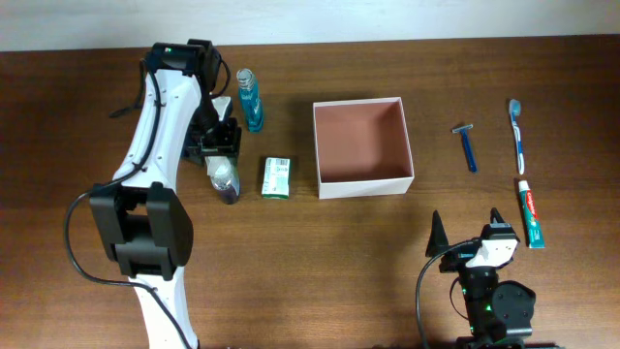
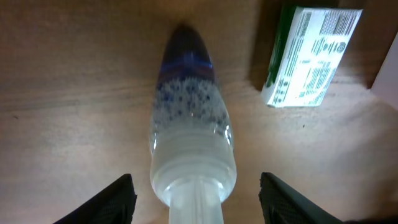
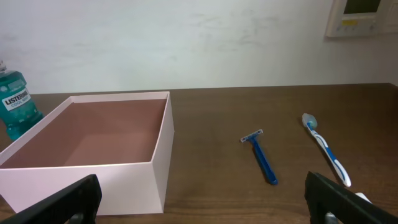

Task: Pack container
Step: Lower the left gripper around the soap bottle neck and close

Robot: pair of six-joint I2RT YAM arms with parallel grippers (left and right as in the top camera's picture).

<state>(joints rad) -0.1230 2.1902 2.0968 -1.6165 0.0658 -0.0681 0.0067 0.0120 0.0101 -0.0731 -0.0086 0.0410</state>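
Tabletop seen from overhead and from both wrists. The container — open-topped, white-walled, reddish-brown inside — stands upright near the middle. The left pincer straddles a clear bottle standing upright, its fingers spread with a gap on each side. A green-and-white carton lies between bottle and container. The right pincer is spread wide, holding nothing — razor, toothbrush and toothpaste lie right of the container.
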